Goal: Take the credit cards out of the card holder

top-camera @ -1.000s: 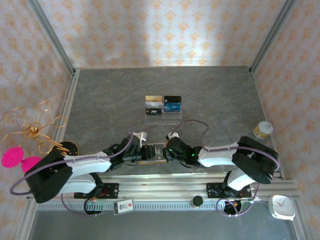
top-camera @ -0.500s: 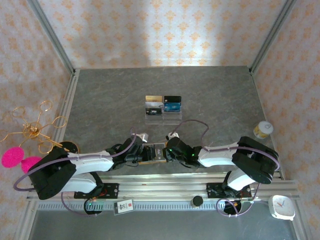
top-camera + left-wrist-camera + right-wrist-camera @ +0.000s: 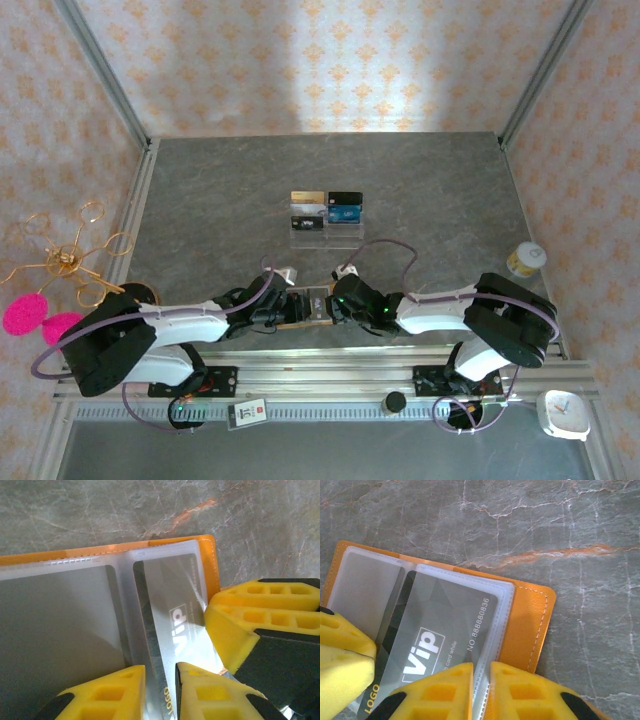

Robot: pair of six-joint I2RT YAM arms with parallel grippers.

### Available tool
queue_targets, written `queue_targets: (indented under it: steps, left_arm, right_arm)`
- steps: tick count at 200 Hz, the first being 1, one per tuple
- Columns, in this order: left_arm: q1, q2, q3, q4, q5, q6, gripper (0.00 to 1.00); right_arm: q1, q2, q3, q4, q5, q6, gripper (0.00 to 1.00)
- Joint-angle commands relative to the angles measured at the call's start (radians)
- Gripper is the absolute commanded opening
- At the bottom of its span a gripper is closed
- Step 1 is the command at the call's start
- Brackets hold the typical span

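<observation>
The tan-orange card holder [image 3: 307, 305] lies open near the table's front edge between both grippers, its leather rim [image 3: 527, 625] [image 3: 211, 560] showing around clear plastic sleeves. A grey "VIP" credit card [image 3: 175, 605] [image 3: 440, 625] sits slanted, partly out of its sleeve. My left gripper [image 3: 161, 692] [image 3: 281, 311] is closing on that card's "LOGO" end. My right gripper [image 3: 481, 690] [image 3: 336, 305] is closing on the sleeve edge beside the leather rim. Each wrist view also catches the other gripper's yellow finger.
A clear acrylic stand [image 3: 327, 230] in the middle of the table carries several cards. A white-lidded yellow jar [image 3: 525, 259] stands at the right edge. A gold wire ornament [image 3: 65, 262] with pink discs sits outside the left rail, a white clock [image 3: 562, 412] at the front right.
The left arm has shifted slightly and its jaws have narrowed a touch. The right arm and the card holder stay where they were.
</observation>
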State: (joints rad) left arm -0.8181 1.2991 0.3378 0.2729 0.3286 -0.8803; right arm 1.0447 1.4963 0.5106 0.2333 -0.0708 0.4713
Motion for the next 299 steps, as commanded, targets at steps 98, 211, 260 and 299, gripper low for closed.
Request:
queue_targets:
  steps: [98, 211, 260, 299]
  left_arm:
    - [-0.001, 0.024, -0.001, 0.058, 0.005, -0.01, 0.15]
    - [0.02, -0.027, -0.069, 0.135, 0.036, -0.05, 0.0]
    - [0.068, -0.122, -0.129, 0.06, 0.043, -0.036, 0.0]
    - [0.089, -0.208, -0.152, 0.012, 0.048, -0.008, 0.0]
  right_arm:
    - [0.014, 0.035, -0.018, -0.031, -0.041, -0.004, 0.13]
    - [0.014, 0.042, -0.021, -0.057, -0.011, 0.019, 0.12]
    - [0.014, 0.053, -0.046, -0.08, 0.035, 0.056, 0.13]
    - [0.014, 0.042, -0.046, -0.096, 0.063, 0.067, 0.13]
